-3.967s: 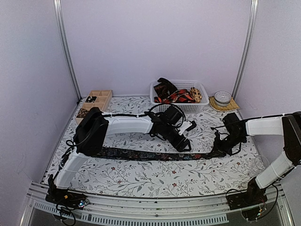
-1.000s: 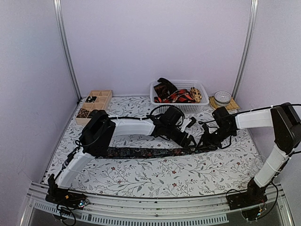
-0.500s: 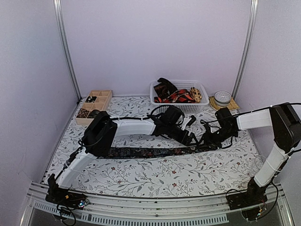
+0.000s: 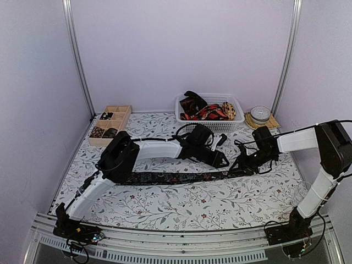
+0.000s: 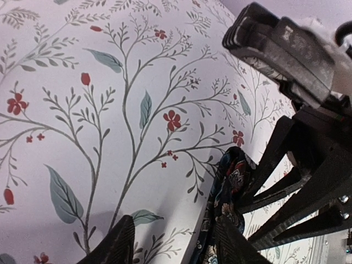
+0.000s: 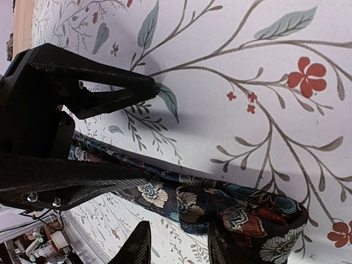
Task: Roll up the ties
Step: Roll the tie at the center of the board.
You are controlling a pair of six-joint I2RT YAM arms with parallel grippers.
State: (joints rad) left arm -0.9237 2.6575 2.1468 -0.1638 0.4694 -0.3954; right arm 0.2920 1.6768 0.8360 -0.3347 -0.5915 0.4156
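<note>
A long dark floral tie [image 4: 165, 177] lies across the middle of the table. Its right end is folded back on itself [image 6: 258, 223] and drapes around one finger [image 6: 217, 247] of my right gripper [image 4: 242, 165]. That gripper's [image 6: 179, 225] jaws stand apart with tablecloth showing between them. My left gripper [image 4: 224, 160] sits just left of it, tip to tip. In the left wrist view the fold [image 5: 231, 179] lies along the inner side of one finger [image 5: 234, 245], and the left gripper [image 5: 175, 220] is open. More ties [image 4: 203, 110] fill the basket.
A white mesh basket [image 4: 235, 125] stands at the back centre. A wooden compartment tray [image 4: 120, 110] with small rolls is at the back left. A round dish on a woven mat [image 4: 260, 115] is at the back right. Metal posts frame the walls.
My left gripper slid right toward the tie's folded end and its jaws narrowed. The right gripper, which had earlier drawn the tie's end left and back, has hardly moved.
</note>
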